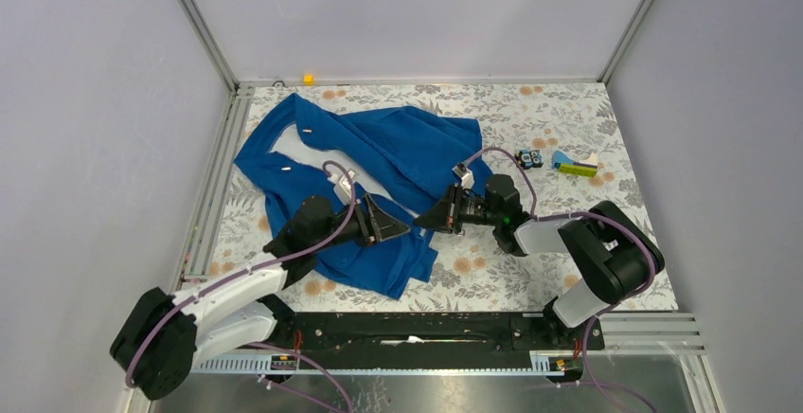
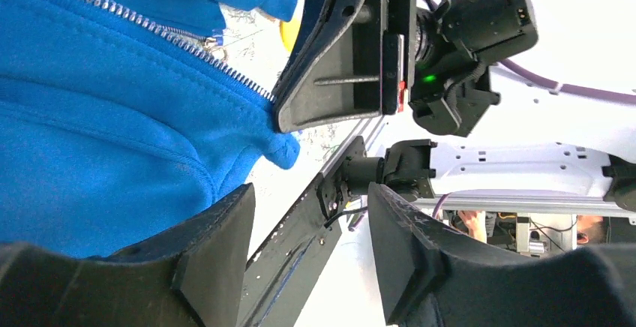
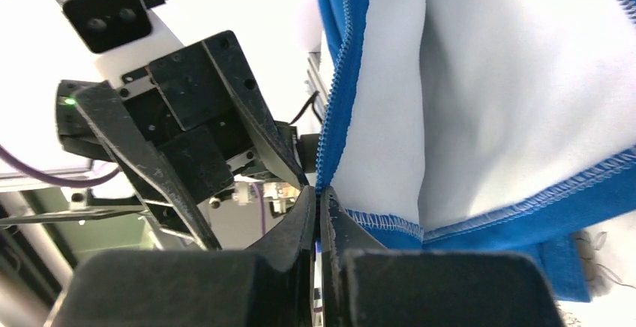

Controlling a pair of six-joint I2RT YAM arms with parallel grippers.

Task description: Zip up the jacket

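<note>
Right of the jacket (image 1: 379, 148) the desk (image 1: 492, 271) lies open, save a small black object (image 1: 529, 158) and a yellow-blue one (image 1: 575, 166) farther right. At the jacket's near right hem, the left gripper (image 1: 393, 224) and right gripper (image 1: 421, 224) nearly meet, leaving little passage between them. A metal rail (image 1: 216, 186) borders the jacket's left.

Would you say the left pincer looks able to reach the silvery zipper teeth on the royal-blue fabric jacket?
Probably yes: the left pincer is open, and the silvery zipper teeth lie uncovered ahead on the royal-blue fabric jacket; the right pincer, shut on its hem, may crowd it.
</note>
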